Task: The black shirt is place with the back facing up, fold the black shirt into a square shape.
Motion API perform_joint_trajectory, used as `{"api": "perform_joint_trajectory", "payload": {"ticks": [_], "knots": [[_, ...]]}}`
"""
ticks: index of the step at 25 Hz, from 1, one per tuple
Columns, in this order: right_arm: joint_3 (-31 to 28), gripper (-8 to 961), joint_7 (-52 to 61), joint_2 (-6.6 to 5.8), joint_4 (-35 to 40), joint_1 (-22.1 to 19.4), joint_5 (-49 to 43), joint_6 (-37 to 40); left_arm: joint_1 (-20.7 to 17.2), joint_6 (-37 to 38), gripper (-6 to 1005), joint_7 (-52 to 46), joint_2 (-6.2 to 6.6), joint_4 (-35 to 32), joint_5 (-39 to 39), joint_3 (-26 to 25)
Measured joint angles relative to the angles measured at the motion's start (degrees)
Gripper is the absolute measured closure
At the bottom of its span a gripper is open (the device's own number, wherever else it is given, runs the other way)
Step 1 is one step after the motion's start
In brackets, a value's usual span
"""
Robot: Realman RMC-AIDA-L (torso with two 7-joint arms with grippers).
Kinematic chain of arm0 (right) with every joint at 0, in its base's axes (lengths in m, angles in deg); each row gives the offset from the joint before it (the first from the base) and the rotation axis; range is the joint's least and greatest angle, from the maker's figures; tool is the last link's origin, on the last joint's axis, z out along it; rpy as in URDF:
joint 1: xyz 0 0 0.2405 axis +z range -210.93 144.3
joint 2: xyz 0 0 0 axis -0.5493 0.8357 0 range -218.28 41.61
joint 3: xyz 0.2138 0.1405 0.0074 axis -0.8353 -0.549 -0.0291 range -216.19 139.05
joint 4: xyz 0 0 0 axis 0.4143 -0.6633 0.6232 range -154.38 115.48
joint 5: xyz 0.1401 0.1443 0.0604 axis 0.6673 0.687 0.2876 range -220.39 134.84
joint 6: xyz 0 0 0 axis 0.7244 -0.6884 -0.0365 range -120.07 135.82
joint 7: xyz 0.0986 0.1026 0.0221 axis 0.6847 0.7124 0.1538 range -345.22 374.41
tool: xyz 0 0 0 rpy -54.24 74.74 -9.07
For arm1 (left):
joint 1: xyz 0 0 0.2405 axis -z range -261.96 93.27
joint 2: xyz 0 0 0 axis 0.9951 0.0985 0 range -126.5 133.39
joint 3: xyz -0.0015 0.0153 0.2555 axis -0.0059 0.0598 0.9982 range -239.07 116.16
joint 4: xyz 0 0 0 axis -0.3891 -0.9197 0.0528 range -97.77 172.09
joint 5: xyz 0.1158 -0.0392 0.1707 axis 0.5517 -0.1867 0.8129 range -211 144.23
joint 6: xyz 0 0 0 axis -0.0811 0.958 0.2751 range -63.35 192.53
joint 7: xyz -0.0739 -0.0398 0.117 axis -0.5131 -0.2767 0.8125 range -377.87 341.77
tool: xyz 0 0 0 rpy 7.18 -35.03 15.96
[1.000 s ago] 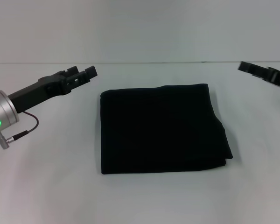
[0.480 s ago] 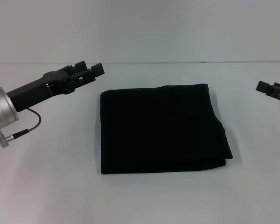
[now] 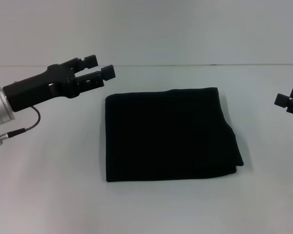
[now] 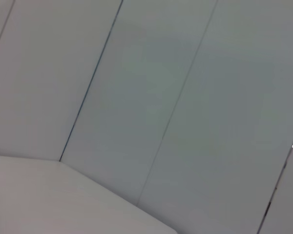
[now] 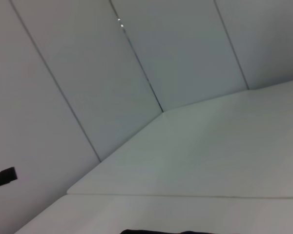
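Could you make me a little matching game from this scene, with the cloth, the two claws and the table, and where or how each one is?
Things:
1. black shirt
2. left gripper
3. right gripper
4. table

States:
A. white, bare surface under everything
B. open, in the air beside the cloth's far left corner
C. folded into a rough square, lying flat
D. open, only its tips showing at the right edge of the head view

Pairs: 1-C, 2-B, 3-D, 4-A

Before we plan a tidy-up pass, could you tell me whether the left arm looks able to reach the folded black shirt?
Probably yes. The left end effector, fingers apart, hangs just beyond the black shirt at its far left corner, and only bare table lies between them.
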Motion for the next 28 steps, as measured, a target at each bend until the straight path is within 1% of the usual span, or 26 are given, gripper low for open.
{"api": "perform_joint_trajectory", "payload": {"ticks": [2, 6, 9, 11, 12, 13, 14, 17, 19, 25, 28], "knots": [[0.0, 23, -0.3, -0.26, 0.3, -0.1, 0.0, 0.7, 0.6, 0.4, 131, 0.0, 0.30, -0.1, 0.1, 0.7], [0.3, 23, 0.0, -0.46, 2.5, -0.3, -1.0, 2.5, 1.4, 1.2, 132, -0.3, 0.82, -2.2, 0.6, 6.4], [0.7, 23, 2.1, -0.38, 6.3, 0.2, -5.2, 5.9, 2.1, 1.2, 133, -2.2, 0.91, -4.1, 2.4, 10.3], [0.8, 22, 4.6, 0.22, 9.8, 1.0, -8.7, 8.7, 3.2, 1.2, 133, -5.5, 1.01, -5.2, 5.3, 12.8], [0.8, 22, 5.9, 0.68, 11.8, 1.3, -10.3, 9.7, 3.2, 1.2, 133, -5.5, 1.01, -5.2, 5.3, 12.8], [0.8, 21, 7.3, 1.17, 13.7, 1.6, -12.0, 10.5, 4.3, 1.3, 134, -8.5, 1.14, -5.9, 8.5, 14.9], [0.8, 20, 8.8, 1.82, 16.0, 2.0, -13.8, 11.3, 4.8, 1.6, 134, -9.9, 1.19, -6.0, 10.2, 16.0], [0.8, 19, 10.9, 3.74, 20.6, 2.7, -17.4, 12.7, 5.2, 2.1, 135, -10.3, 1.19, -6.1, 11.2, 16.6], [0.9, 21, 11.1, 4.48, 21.9, 3.3, -18.7, 13.1, 5.1, 2.5, 135, -10.1, 1.15, -6.2, 11.3, 16.6], [1.1, 26, 12.8, 4.76, 20.8, 5.8, -24.4, 11.6, 5.0, 2.2, 137, -10.4, 1.13, -7.0, 13.8, 17.2], [1.1, 26, 15.1, 4.59, 20.8, 6.3, -25.5, 9.8, 4.9, 1.4, 139, -10.7, 1.08, -7.2, 14.3, 16.9]]}}
